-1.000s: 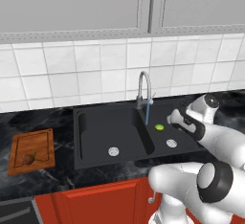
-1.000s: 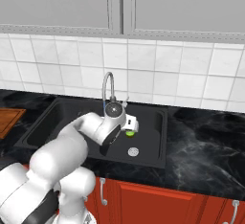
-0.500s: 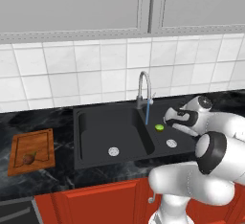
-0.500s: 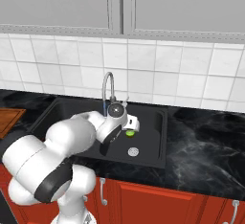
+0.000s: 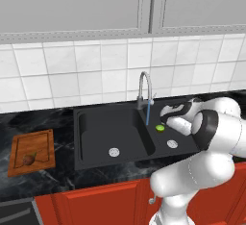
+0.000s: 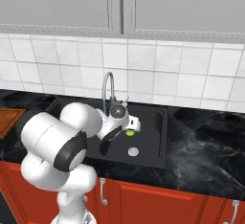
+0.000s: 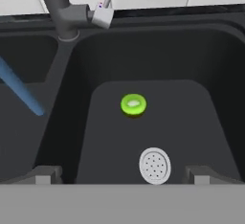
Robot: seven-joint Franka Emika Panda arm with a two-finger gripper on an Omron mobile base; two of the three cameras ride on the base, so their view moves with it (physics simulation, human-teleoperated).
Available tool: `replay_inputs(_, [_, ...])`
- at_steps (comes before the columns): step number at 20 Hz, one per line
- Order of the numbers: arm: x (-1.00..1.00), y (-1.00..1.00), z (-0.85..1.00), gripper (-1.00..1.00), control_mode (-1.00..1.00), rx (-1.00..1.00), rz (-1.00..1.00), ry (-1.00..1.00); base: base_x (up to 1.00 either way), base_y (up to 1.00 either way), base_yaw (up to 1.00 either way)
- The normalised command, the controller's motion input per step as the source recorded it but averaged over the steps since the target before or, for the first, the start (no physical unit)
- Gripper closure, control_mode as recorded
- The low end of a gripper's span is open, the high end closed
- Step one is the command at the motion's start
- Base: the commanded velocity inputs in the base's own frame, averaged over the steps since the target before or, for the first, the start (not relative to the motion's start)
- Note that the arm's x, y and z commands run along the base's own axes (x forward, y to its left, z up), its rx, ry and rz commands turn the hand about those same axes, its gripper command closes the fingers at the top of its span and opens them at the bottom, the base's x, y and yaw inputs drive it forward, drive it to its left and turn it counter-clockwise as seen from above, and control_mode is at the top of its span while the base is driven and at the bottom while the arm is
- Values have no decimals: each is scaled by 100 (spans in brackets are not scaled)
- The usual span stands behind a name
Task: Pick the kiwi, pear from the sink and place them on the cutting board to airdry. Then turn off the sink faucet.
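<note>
Now, in the left base view, you can see the arm has swung further in over the right basin of the sink (image 5: 96,137) than it stood a moment ago, its elbow lifted higher and the gripper (image 5: 169,115) brought close behind the kiwi (image 5: 160,128), a green disc on the basin floor between the water stream and the drain (image 5: 172,144). Off to the left, the cutting board (image 5: 42,140) already carries a small brownish fruit, likely the pear (image 5: 29,159), so you are on the second fruit.

Turning to the right base view, you find the hand hanging just over the kiwi (image 6: 129,133), closer than half a second back, with the sink faucet (image 6: 108,90) right behind it.

Finally, the hand view gives you the kiwi (image 7: 133,104) nearly centred ahead, the drain (image 7: 154,165) nearer the camera, and the finger tips (image 7: 45,174) spread wide apart with nothing between them. Water (image 7: 20,93) is running into the other basin, so the faucet (image 7: 64,10) is yet to be shut. You judge the approach lined up; a straight descent should come next.
</note>
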Motion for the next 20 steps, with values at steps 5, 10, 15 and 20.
replay_inputs(5, [23, -10, -22, -100, -100, 1, 0, 0, 0, 0, 0])
replay_inputs(10, [30, -7, -22, -100, -100, 1, 0, 0, 0, 0, 0])
replay_inputs(15, [25, -4, -24, -100, -100, 1, 0, 0, 0, 0, 0])
replay_inputs(20, [21, 0, -28, -100, -100, 1, 0, 0, 0, 0, 0])
